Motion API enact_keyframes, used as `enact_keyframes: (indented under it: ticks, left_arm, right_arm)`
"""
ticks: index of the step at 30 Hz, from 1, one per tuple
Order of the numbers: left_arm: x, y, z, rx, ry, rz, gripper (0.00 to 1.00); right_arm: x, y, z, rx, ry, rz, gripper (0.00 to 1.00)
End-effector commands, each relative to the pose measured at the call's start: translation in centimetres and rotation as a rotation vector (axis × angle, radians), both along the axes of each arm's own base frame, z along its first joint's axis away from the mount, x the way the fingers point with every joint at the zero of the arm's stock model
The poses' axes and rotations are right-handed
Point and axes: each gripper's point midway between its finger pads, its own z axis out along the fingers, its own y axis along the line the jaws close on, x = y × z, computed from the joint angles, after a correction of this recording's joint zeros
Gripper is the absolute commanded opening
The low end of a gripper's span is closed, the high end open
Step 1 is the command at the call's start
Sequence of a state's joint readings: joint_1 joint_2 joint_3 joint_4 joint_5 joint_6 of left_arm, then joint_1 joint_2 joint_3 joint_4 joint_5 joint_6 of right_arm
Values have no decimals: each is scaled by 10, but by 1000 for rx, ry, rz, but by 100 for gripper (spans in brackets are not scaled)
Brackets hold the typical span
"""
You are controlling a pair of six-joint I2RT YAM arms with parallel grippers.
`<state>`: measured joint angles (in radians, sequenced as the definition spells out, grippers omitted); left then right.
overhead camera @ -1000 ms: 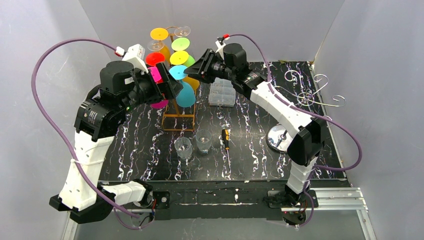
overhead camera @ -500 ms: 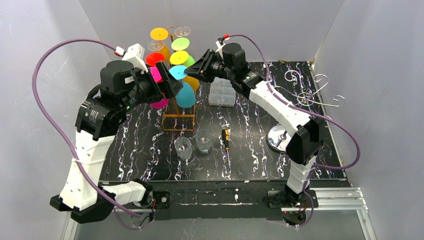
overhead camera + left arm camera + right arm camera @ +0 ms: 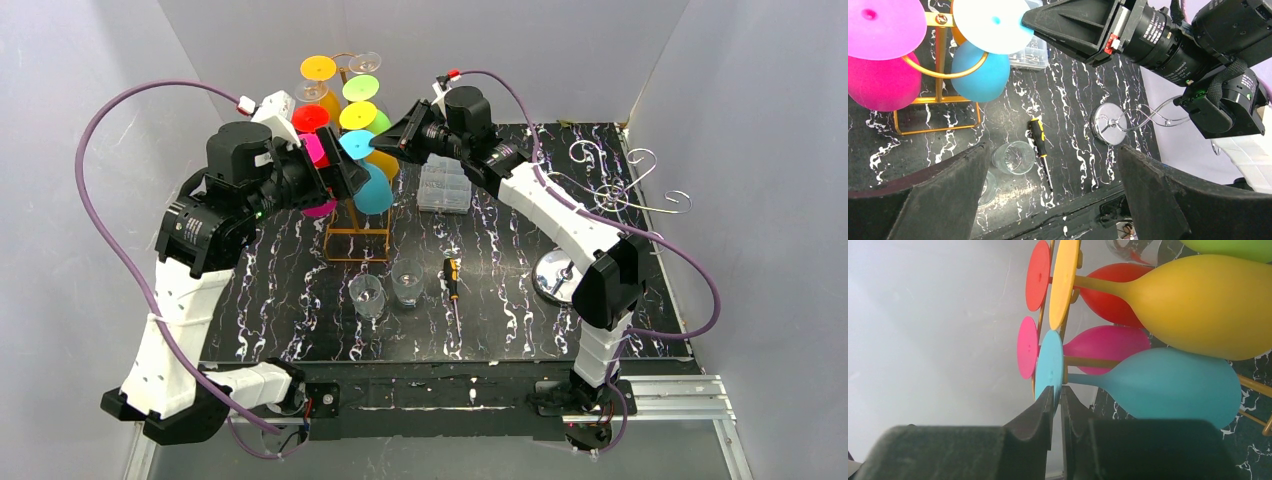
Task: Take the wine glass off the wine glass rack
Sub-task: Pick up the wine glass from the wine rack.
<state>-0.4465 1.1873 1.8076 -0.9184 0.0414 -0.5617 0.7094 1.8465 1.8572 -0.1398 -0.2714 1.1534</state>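
Two fingers of the right gripper [image 3: 1056, 391] have drawn together in the last second and now pinch the foot of the turquoise wine glass [image 3: 1168, 386], which hangs on the gold rack [image 3: 357, 238], so lifting it off looks to be next. The left gripper [image 3: 1053, 150] gapes wide beside the rack, holding nothing. Both clear tumblers [image 3: 367, 294] before the rack look empty; what lies in the compartment box [image 3: 443, 186] is too small to tell.
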Motion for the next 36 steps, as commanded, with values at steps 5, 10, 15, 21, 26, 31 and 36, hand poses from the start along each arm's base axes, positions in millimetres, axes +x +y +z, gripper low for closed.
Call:
enact_keyframes:
  ticks: [5, 10, 15, 21, 26, 31, 36]
  left_arm:
    - [-1, 0, 1, -17, -6, -5, 98]
    - [0, -4, -4, -24, 8, -14, 98]
    - [1, -5, -6, -26, 15, -16, 98]
    - [2, -5, -7, -29, 17, -14, 98]
    - [1, -5, -8, -30, 21, -14, 98]
    - [0, -5, -8, -34, 20, -16, 98]
    - [-1, -5, -8, -37, 19, -14, 98]
  right_arm:
    - [-14, -6, 52, 127, -66, 8, 9]
    - [-18, -9, 59, 152, -70, 4, 5]
    - [-21, -13, 64, 161, -70, -3, 5]
    - [-21, -16, 66, 156, -74, -16, 4]
    - [-20, -19, 61, 137, -67, -31, 3]
    - [-17, -22, 59, 124, -67, -55, 1]
    - [-14, -25, 54, 104, -66, -81, 1]
